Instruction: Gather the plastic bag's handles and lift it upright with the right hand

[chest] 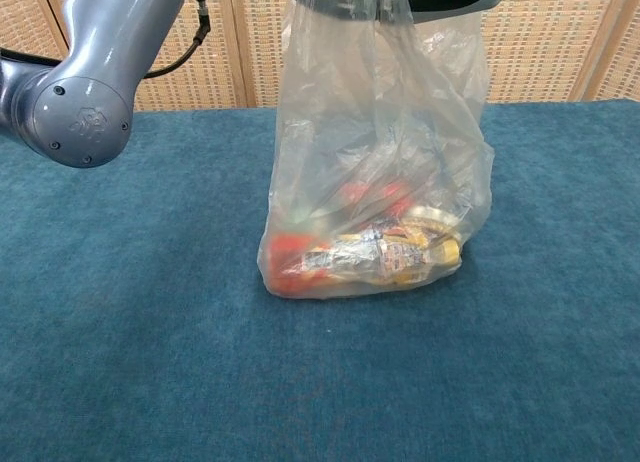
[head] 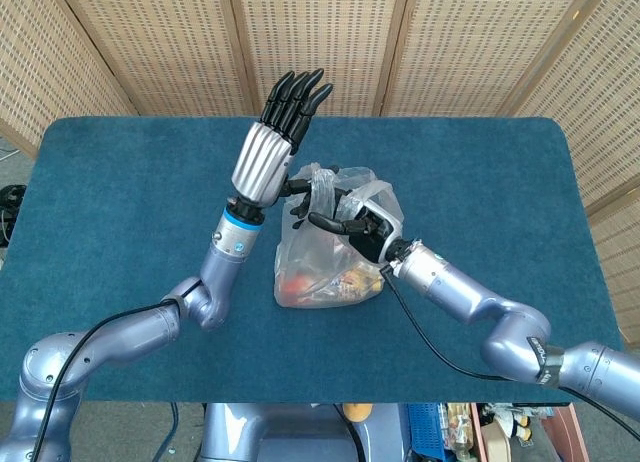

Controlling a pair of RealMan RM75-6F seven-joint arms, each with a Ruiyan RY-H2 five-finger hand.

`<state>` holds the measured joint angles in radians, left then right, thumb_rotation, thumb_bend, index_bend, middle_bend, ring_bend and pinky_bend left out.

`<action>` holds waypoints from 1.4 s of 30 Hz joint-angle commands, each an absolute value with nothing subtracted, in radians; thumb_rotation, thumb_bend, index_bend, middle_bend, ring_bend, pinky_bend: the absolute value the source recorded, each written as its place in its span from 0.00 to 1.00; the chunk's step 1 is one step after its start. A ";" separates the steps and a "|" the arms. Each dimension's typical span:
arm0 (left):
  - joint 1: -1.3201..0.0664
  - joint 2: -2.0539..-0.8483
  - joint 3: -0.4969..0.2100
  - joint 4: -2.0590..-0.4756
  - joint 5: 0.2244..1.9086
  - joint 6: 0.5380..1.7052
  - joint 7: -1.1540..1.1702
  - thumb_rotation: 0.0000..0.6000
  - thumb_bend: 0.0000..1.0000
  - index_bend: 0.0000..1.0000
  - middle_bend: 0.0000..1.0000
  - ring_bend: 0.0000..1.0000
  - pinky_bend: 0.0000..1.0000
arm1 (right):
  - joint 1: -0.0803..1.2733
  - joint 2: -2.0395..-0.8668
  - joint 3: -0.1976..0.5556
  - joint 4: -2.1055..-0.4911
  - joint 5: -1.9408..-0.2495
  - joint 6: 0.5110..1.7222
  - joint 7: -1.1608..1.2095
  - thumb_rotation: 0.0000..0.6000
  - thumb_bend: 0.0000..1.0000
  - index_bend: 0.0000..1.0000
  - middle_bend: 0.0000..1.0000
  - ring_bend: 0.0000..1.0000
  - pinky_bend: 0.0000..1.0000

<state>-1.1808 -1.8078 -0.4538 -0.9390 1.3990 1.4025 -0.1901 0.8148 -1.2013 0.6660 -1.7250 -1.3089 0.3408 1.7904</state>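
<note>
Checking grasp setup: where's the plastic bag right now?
Head view: the plastic bag stands upright mid-table on the blue cloth, between the raised left hand and the right hand at its handles.

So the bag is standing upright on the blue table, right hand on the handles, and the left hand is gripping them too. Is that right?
Not quite. The left hand is not gripping: the head view shows its fingers held straight and raised beside the plastic bag. The rest stands: the bag is upright on the blue table, with the right hand on the handles.
</note>
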 commanded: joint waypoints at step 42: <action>-1.092 -1.591 -0.339 -1.099 1.412 1.194 -0.240 0.69 0.00 0.00 0.00 0.00 0.00 | 0.954 -1.091 0.341 -1.619 -1.601 0.552 2.046 1.00 1.00 0.71 0.81 0.59 0.81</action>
